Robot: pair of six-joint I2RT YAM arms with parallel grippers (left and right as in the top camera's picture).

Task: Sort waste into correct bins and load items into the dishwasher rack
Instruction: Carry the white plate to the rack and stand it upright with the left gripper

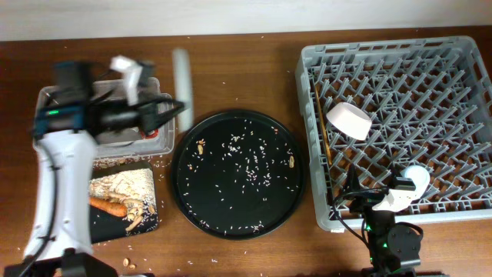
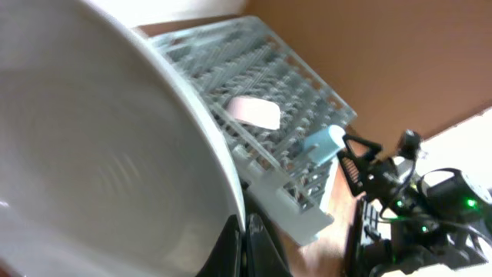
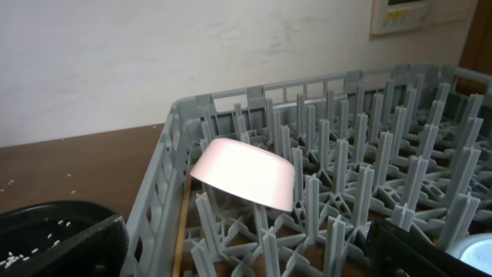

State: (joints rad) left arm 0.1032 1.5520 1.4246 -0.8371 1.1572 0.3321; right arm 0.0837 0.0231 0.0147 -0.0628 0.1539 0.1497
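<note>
My left gripper (image 1: 177, 110) is shut on the rim of the round grey-white plate (image 1: 182, 73), held on edge above the table, right of the clear tub (image 1: 48, 96). In the left wrist view the plate (image 2: 100, 154) fills the left side, with my fingers (image 2: 246, 248) pinching its rim. The red wrapper (image 1: 156, 132) lies in the tub. The carrot piece (image 1: 108, 205) and beige scraps (image 1: 123, 185) lie in the shallow black tray (image 1: 150, 223). The rack (image 1: 430, 46) holds the pinkish bowl (image 1: 348, 121) (image 3: 246, 175), the chopsticks (image 1: 321, 131) and the light-blue cup (image 1: 416, 177). My right gripper (image 1: 357, 196) (image 3: 246, 261) is open and empty over the rack's front left corner.
A large round black tray (image 1: 184, 181) strewn with rice grains lies between the bins and the rack. Loose rice is scattered on the wooden table near the tub. The rack's left wall (image 3: 157, 192) stands close to my right gripper.
</note>
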